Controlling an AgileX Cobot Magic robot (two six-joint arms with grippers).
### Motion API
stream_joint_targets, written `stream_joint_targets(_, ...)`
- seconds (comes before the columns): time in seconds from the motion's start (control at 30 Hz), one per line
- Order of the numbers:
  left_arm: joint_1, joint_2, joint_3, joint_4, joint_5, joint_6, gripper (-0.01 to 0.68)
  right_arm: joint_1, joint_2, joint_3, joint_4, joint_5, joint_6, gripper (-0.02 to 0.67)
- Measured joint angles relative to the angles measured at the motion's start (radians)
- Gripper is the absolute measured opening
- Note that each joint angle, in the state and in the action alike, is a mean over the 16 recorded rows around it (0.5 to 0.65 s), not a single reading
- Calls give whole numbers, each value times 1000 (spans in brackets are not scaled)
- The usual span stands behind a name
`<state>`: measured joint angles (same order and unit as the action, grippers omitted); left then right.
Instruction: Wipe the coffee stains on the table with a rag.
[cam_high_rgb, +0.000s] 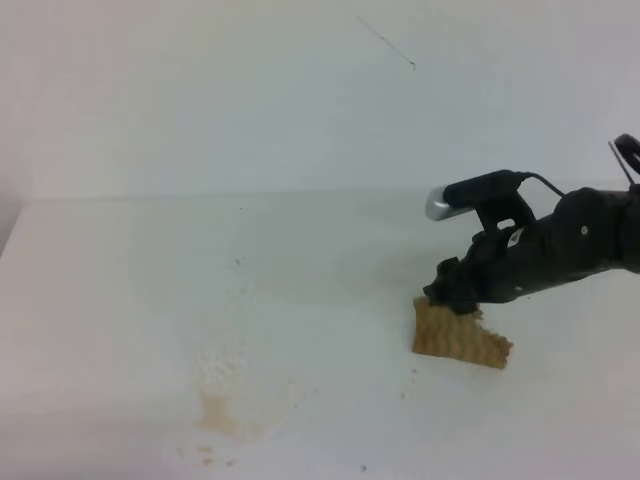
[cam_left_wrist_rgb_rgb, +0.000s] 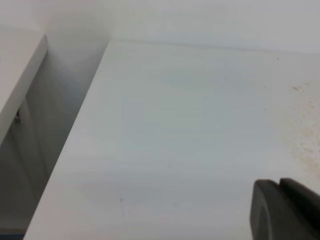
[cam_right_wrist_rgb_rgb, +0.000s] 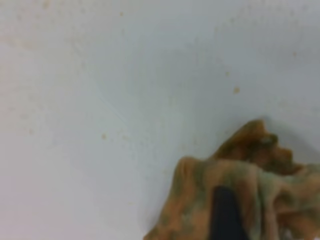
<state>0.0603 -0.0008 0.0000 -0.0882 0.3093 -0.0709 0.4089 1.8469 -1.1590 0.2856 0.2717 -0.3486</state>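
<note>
Orange-brown coffee stains (cam_high_rgb: 218, 412) mark the near edge of the white table (cam_high_rgb: 130, 280), with pale smears and tiny specks just above them, well to the left of the rag (cam_high_rgb: 460, 338). Farther back, the tan ribbed rag lies bunched on the table with the right gripper (cam_high_rgb: 452, 292) down on its top edge; one dark finger (cam_right_wrist_rgb_rgb: 226, 212) presses into the folds, though whether the jaws are apart or clamped cannot be told. Of the left gripper (cam_left_wrist_rgb_rgb: 285, 210) only a dark corner shows above bare table, its state unclear.

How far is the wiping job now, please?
Not done yet: the coffee stains are still plainly on the table. In hand: the right gripper is at the bunched rag, apart from the stains. Left: wipe the coffee stains.
</note>
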Motion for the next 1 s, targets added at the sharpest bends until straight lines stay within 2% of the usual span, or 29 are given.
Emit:
stream_joint_targets(0.13,0,0,0,0,0,0,-2,0,-91,0,-3,20,-16,514)
stream_joint_targets(0.2,0,0,0,0,2,0,-2,0,-153,0,-10,40,-24,529)
stream_joint_targets(0.27,0,0,0,0,2,0,-2,0,-224,0,-20,71,-31,513)
stream_joint_targets(0.33,0,0,0,0,1,0,-2,0,-301,0,-31,111,-37,468)
stream_joint_targets(0.53,0,0,0,0,1,0,-2,0,-553,1,-75,270,-36,264)
stream_joint_targets(0.77,0,0,0,0,-2,0,-2,0,-849,51,-188,406,70,48)
stream_joint_targets(0.87,0,0,0,0,-1,0,-3,0,-979,117,-253,411,154,7)
stream_joint_targets(1.0,0,-2,2,0,-1,0,-3,0,-1143,239,-350,364,278,4)
